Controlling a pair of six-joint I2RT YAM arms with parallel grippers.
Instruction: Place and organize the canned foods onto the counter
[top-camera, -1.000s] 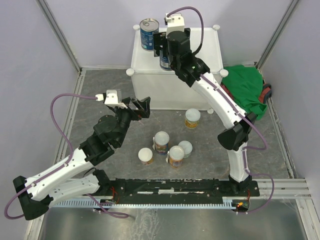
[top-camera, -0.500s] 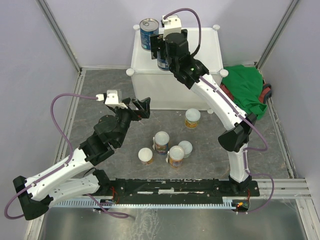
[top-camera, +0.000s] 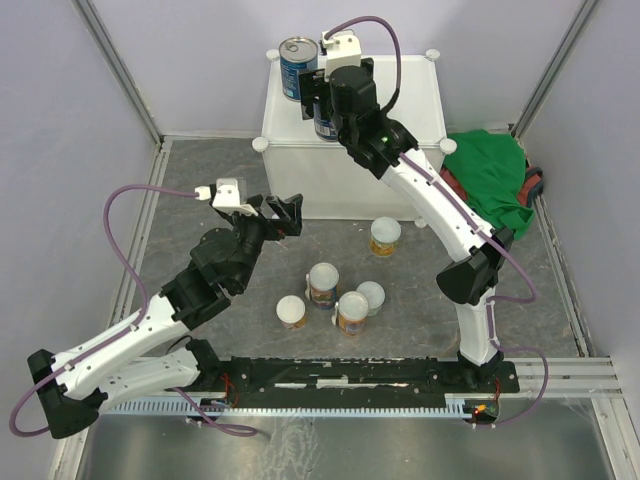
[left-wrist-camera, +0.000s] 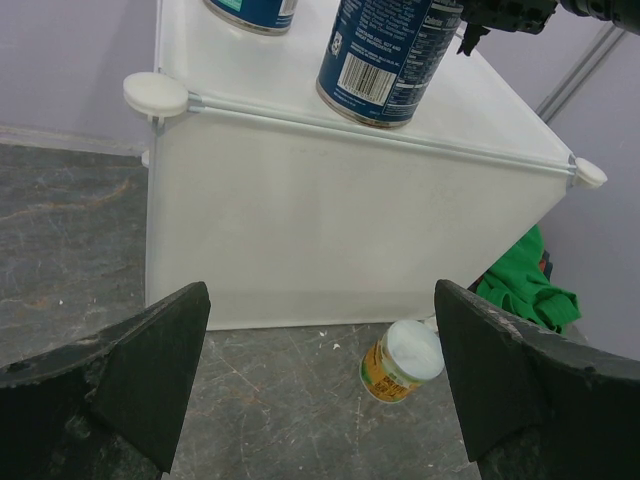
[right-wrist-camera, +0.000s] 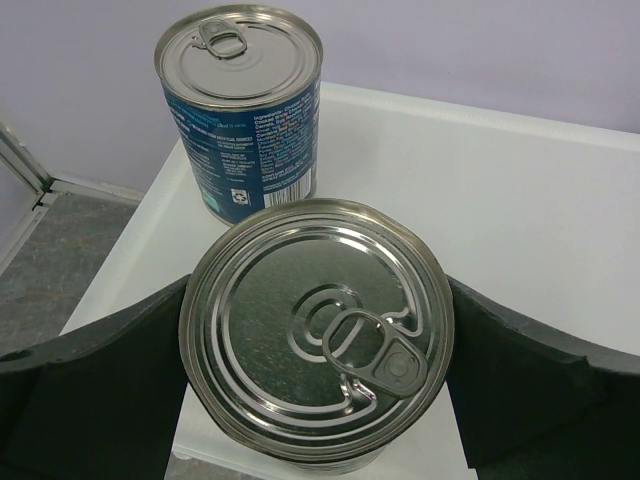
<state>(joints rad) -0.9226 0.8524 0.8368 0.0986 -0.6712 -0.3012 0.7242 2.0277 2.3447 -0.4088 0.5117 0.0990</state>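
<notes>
two blue cans up on counter (top-camera: 420, 100). far can (top-camera: 298, 65) sits at far left corner. near can (top-camera: 326, 126) stands upright by front edge, left half. right gripper (right-wrist-camera: 318, 310) straddles near can, fingers spread wide, pads right at its sides, i can't tell if they're actually pressing. left gripper (top-camera: 283, 208) gaping, empty, hanging over floor (top-camera: 200, 180) facing counter front. five yellow cans (top-camera: 323, 284) down on floor, one near counter front, four bunched toward arm bases.

Bright, even, diffuse light; soft shadows; faint sheen on the near can (right-wrist-camera: 300, 320); slight blur at wrist-view edges.
</notes>
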